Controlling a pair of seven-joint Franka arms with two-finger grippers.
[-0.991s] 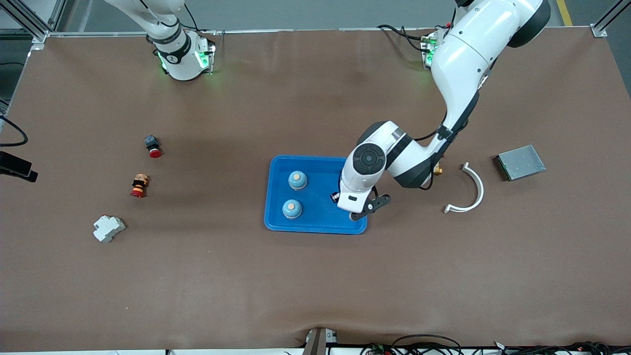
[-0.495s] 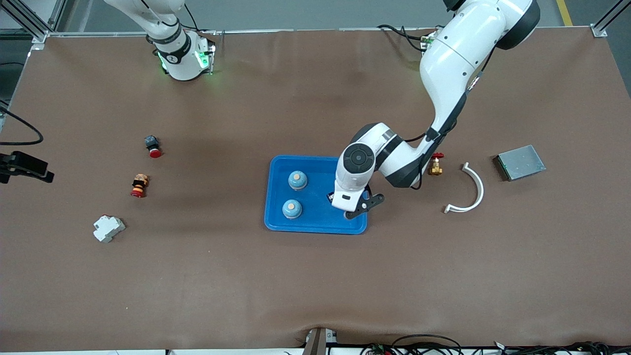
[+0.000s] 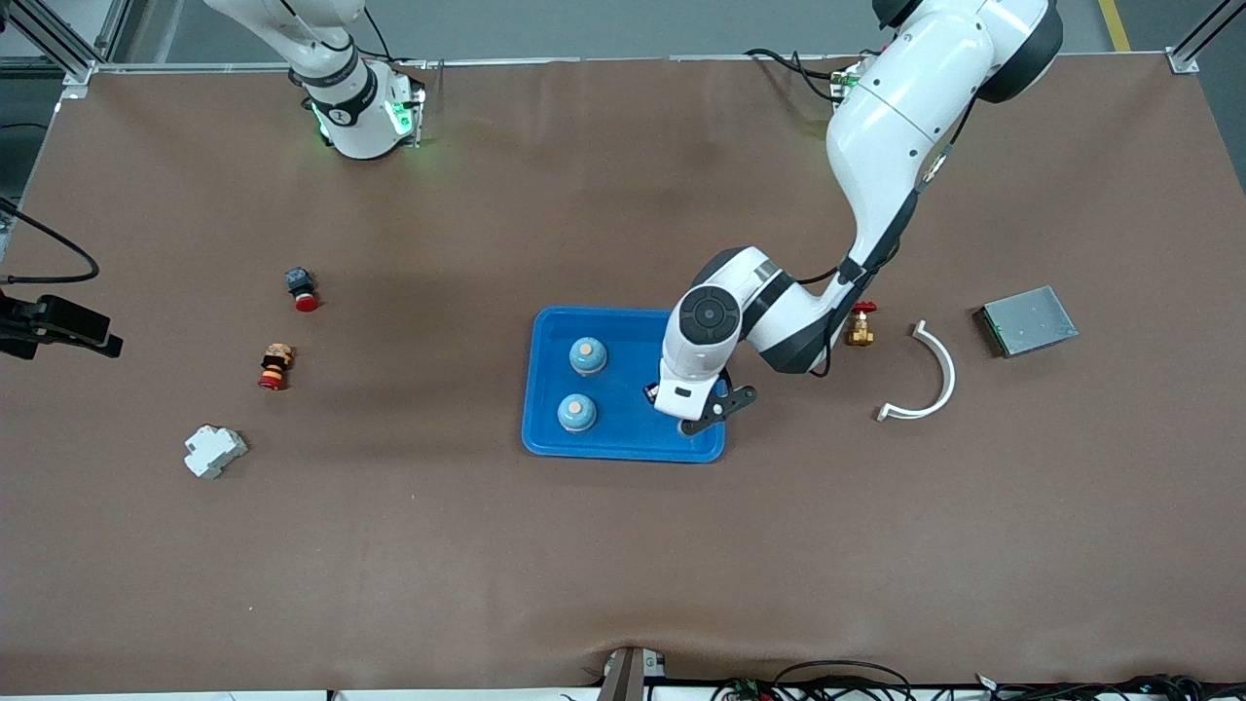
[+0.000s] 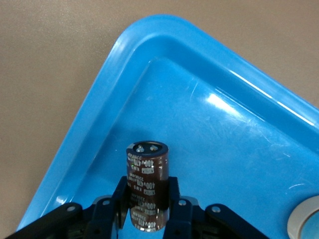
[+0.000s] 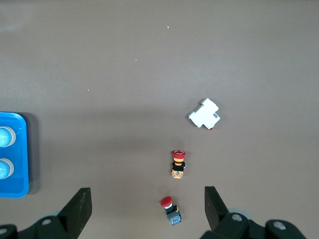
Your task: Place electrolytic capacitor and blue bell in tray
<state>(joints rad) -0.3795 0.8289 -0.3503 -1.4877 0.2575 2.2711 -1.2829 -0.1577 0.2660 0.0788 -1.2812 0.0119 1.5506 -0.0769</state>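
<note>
Front view shows what changed in the last second: my left arm lowered my left pincer [image 3: 697, 414] over nearly the same spot near the tray's [image 3: 623, 443] edge. A small brass valve [image 3: 861, 326] that the arm hid is now uncovered. Over the last half second I have barely moved, so I judge the carry is finished and only any further lowering and release are left.

My left pincer is clamped narrow on the capacitor [image 4: 146, 184], a brown can held by its sides, with its terminal end pointing up, over the tray's bare blue floor near a rounded corner. I cannot tell whether it touches the floor yet.

Two blue bells [image 3: 587, 356] [image 3: 576, 413] already sit upright in the tray, well apart from the capacitor, one nearer the camera than the other. Nothing else lies in it.

My right pincer [image 5: 145, 209] waits with jaws wide and empty, high over the right arm's end of the desk, above two red buttons [image 5: 178, 164] [image 5: 170, 210] and a white block [image 5: 205, 114].
</note>
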